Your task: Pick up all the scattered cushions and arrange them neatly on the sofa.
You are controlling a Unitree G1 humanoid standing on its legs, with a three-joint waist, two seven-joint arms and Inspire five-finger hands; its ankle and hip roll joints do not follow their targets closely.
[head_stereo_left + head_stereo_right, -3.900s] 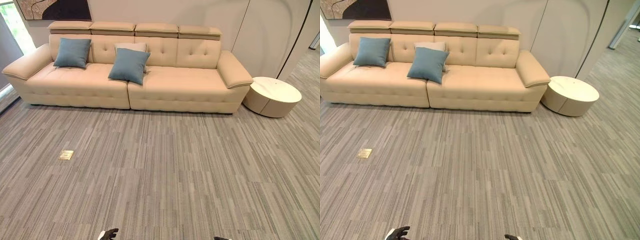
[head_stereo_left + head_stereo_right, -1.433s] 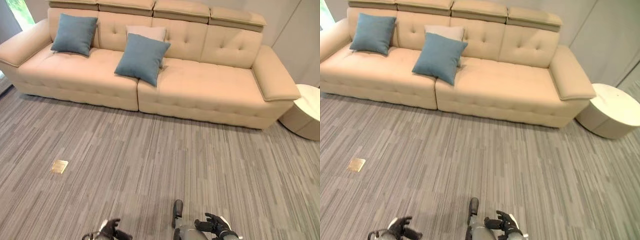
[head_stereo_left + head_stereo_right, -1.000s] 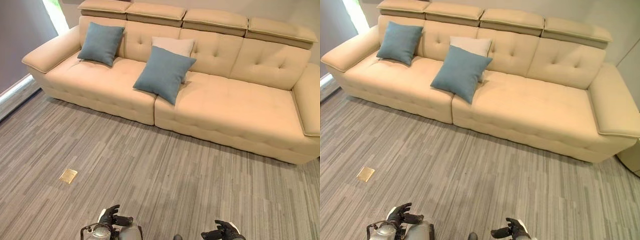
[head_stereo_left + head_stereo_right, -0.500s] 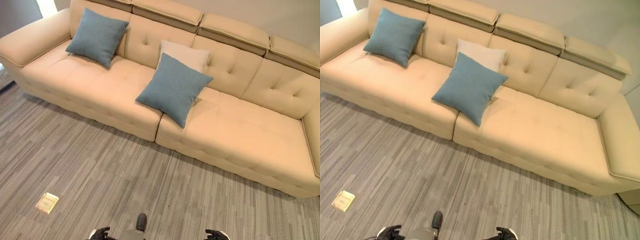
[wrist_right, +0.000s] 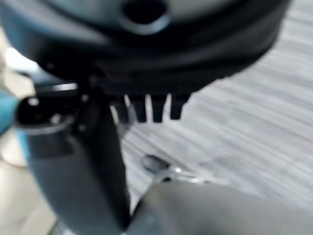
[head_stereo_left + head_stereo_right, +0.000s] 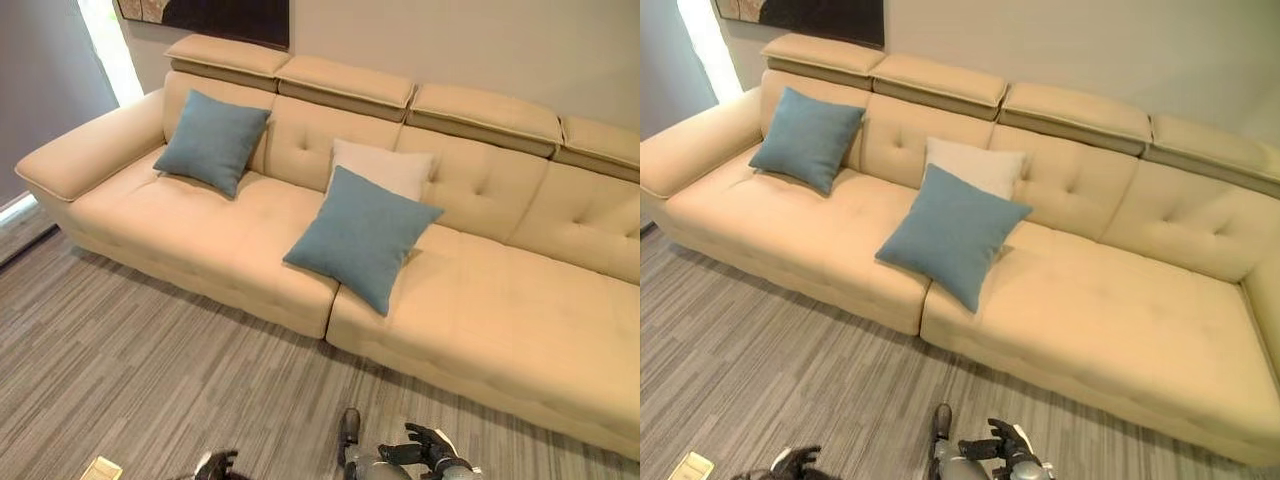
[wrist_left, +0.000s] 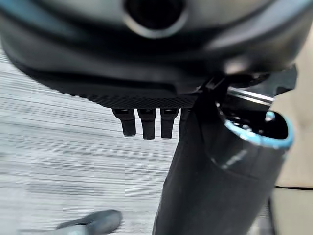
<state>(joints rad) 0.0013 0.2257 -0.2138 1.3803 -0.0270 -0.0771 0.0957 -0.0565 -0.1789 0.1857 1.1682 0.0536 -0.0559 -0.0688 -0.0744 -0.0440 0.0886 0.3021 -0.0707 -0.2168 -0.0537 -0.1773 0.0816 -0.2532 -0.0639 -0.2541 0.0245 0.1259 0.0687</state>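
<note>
Cushions (image 6: 362, 238) lean on the sofa (image 6: 520, 320) well beyond both hands (image 6: 1002, 441), which seem relaxed, empty.

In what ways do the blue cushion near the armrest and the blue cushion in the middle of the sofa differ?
The left blue cushion leans against the backrest near the armrest; the middle blue cushion leans against a beige cushion. The left one sits well back on the seat; the middle one reaches nearer the seat's front edge, over the seam between the seats. Both are square, blue and on the sofa.
</note>
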